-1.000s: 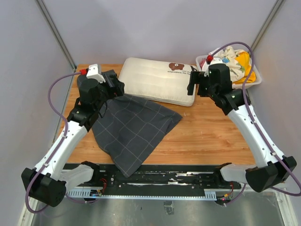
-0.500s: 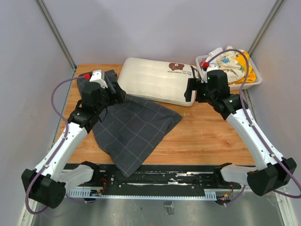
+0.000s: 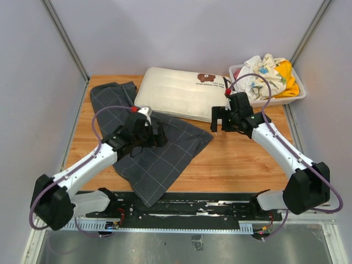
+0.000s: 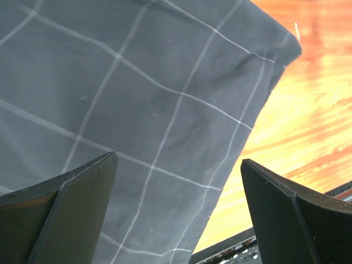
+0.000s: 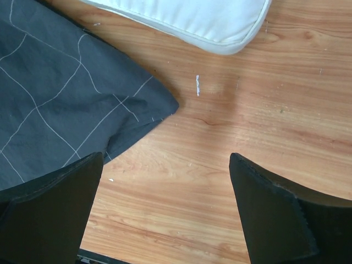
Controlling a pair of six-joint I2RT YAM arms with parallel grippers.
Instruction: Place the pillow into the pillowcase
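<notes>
Pillowcase (image 3: 171,149) partly hidden under left arm (image 3: 88,166); opening unclear.

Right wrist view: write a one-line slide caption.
Open right end effector over the wooden table, near the pillowcase corner and pillow edge.

Wooden table (image 3: 242,159), plain grey walls (image 3: 181,33), 2 slanted metal corner posts (image 3: 66,38), even soft light

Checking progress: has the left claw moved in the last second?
Yes. In the top view the left claw slid down and right, away from the pillow's left end, to over the pillowcase.
</notes>
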